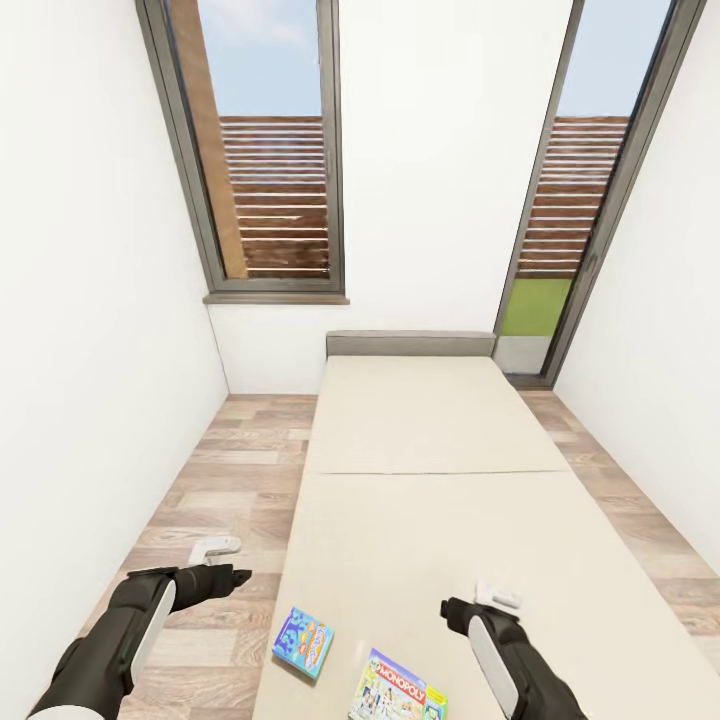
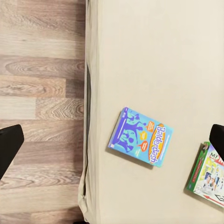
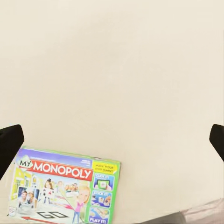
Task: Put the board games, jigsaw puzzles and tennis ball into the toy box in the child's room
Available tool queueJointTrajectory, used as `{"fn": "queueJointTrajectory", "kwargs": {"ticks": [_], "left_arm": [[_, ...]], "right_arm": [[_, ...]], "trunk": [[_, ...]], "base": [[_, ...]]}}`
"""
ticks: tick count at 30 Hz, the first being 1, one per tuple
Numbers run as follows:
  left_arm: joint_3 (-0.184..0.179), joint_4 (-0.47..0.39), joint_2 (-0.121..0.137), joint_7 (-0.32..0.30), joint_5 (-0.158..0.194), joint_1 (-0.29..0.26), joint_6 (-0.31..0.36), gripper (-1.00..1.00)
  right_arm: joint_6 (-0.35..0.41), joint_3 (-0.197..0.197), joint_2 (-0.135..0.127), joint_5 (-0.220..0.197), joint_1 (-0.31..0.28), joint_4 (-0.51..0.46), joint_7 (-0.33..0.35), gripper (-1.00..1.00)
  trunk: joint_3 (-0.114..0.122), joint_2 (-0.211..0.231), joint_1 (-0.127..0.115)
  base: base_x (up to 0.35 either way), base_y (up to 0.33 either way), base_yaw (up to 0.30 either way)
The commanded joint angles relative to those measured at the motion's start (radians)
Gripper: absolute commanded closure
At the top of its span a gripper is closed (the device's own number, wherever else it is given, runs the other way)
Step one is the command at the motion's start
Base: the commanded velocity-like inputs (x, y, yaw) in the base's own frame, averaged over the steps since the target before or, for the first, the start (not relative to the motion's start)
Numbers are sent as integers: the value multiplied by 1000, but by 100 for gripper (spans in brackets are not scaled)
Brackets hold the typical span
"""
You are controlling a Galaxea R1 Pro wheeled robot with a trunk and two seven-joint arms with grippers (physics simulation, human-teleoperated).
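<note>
- A blue board game (image 1: 303, 642) printed "Balderdash" lies flat on the bed (image 1: 430, 520), near the mattress's left edge at the foot end; seen again from the left wrist (image 2: 140, 136), its cover faces up
- A green-edged board game (image 1: 397, 689) printed "My Monopoly" lies flat just to the right of the blue one, apart from it; the right wrist view (image 3: 65, 192) shows its pale busy cover facing up, close to the mattress's foot edge
- The beige mattress is otherwise bare, a seam crossing it midway; a dark grey headboard (image 1: 410, 344) stands at its far end
- The left gripper (image 1: 225, 562) hangs above the bed's left edge, touching nothing; its fingers (image 2: 9, 144) stand spread wide, holding nothing
- The right gripper (image 1: 490, 598) hangs above the mattress, to the right of the green-edged game; its fingers (image 3: 9, 142) likewise stand spread wide and empty
- White walls (image 1: 90, 300) close the room; two tall dark-framed windows (image 1: 265, 150) stand behind the bed
</note>
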Motion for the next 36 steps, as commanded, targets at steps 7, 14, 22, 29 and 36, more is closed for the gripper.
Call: {"fn": "queueJointTrajectory", "kwargs": {"ticks": [7,14,22,29,36], "left_arm": [[2,-1,-11,-5,0,-1,6,-100],[1,-2,-14,-21,1,0,8,-100],[1,-4,-9,-149,1,0,16,-100],[6,-2,74,-503,0,5,18,-100],[6,9,118,-741,-6,12,11,-100]], "right_arm": [[-96,35,46,-7,-101,231,-23,-100],[-139,41,54,-7,-134,305,-31,-100],[-139,41,55,-8,-136,306,-32,-100],[-139,42,56,-8,-136,298,-33,-100],[-83,46,75,-14,-161,247,-96,-100]], "trunk": [[-2,-2,1],[-2,-2,1],[-2,-2,1],[-2,-2,1],[-2,-2,1]], "base": [[0,0,0],[0,0,0],[0,0,0],[0,0,0],[0,0,0]]}}
